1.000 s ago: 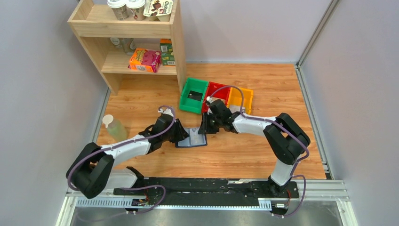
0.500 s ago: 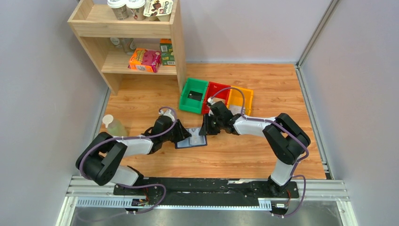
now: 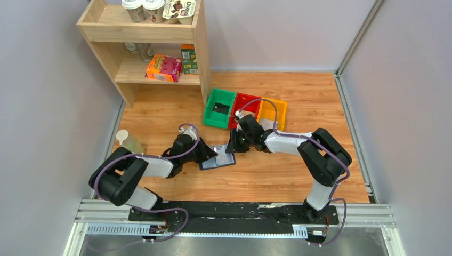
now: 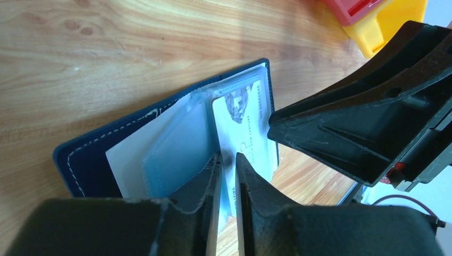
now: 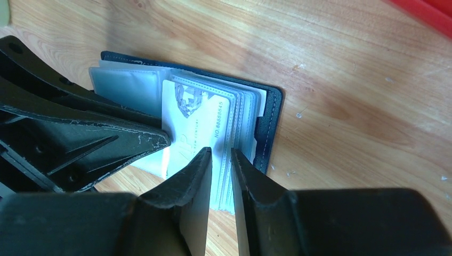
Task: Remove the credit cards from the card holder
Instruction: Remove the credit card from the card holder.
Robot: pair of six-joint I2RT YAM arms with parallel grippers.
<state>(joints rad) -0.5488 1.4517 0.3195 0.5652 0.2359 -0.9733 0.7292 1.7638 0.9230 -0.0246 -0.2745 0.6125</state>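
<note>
1. Seen from above, a flat dark navy-blue folding card holder lies open on the light wooden bench. It sits between the two black arms.
2. Near it, further back, a green plastic bin, a red plastic bin and a yellow plastic bin stand in a row.
3. The holder's pale blue-grey pocket leaves are fanned out. A silver-white credit card with small printed digits lies on top of a stack of leaves.
4. The left claw is at one side of the holder. Its fingers stand a thin slit apart and a pale edge runs into the gap. Whether it pinches the card or a pocket leaf cannot be told.
5. The right claw is at the opposite side. Its fingers are nearly together, closed on the edges of the stacked pocket leaves just beside the card.
6. The tips of the two claws almost meet over the card.
7. A small dark flat card lies inside the green plastic bin.
</note>
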